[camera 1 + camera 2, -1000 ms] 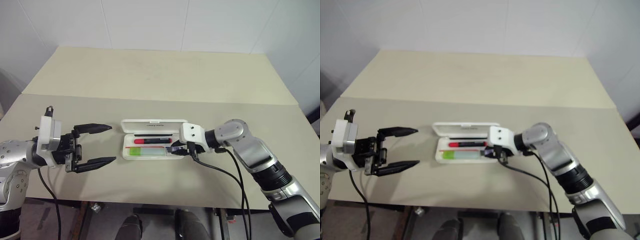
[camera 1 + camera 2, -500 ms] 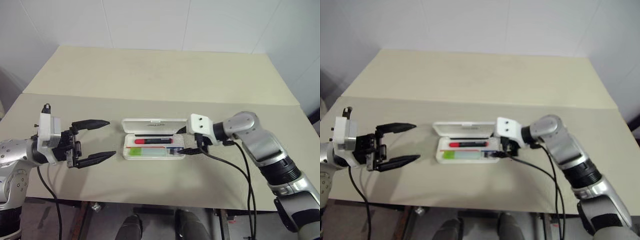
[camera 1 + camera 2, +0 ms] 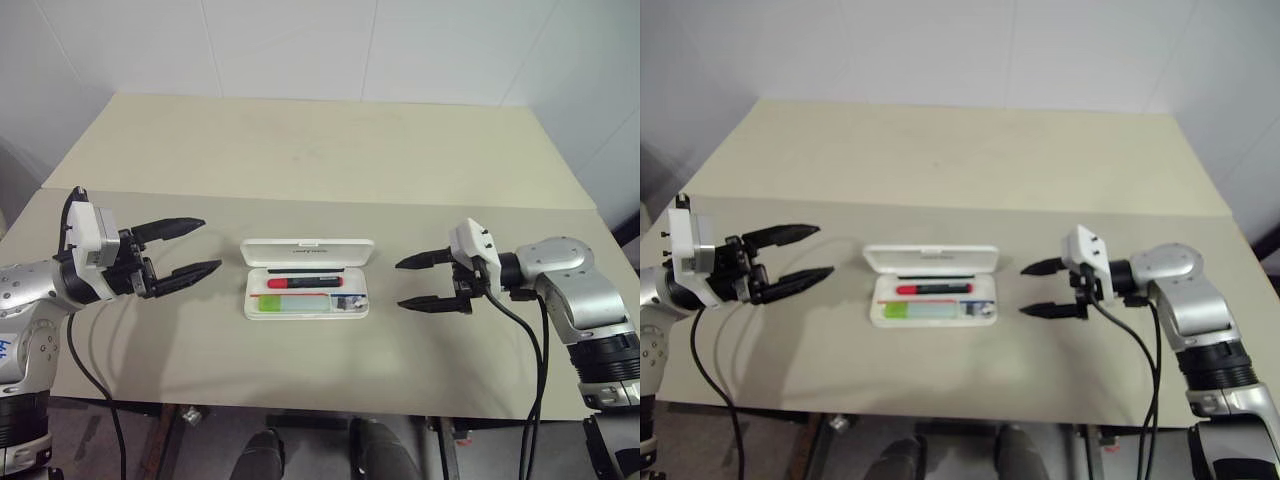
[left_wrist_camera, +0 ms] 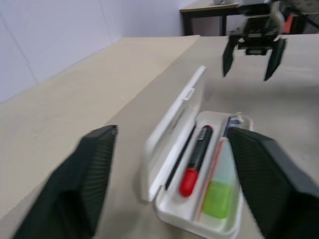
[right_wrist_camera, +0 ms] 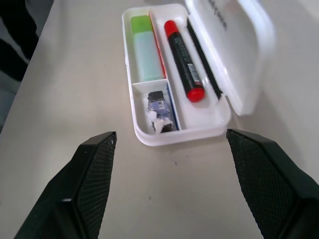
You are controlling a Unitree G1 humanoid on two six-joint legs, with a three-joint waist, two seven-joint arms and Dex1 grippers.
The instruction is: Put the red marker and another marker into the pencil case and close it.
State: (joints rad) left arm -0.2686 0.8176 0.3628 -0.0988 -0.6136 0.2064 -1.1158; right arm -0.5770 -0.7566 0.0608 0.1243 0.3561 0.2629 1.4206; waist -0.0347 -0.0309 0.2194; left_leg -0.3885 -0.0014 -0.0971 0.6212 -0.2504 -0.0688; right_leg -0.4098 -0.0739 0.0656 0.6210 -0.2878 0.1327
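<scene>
No legible text, lid lettering [image 3: 308,246] unreadable

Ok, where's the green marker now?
The green marker lies inside the open case, in its near-left compartment beside the red marker.

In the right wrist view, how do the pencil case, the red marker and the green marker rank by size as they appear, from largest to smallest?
1. The pencil case, open, lid raised.
2. The red marker, long and slim, inside the case.
3. The green marker, shorter but thicker, in the neighbouring compartment.
</scene>
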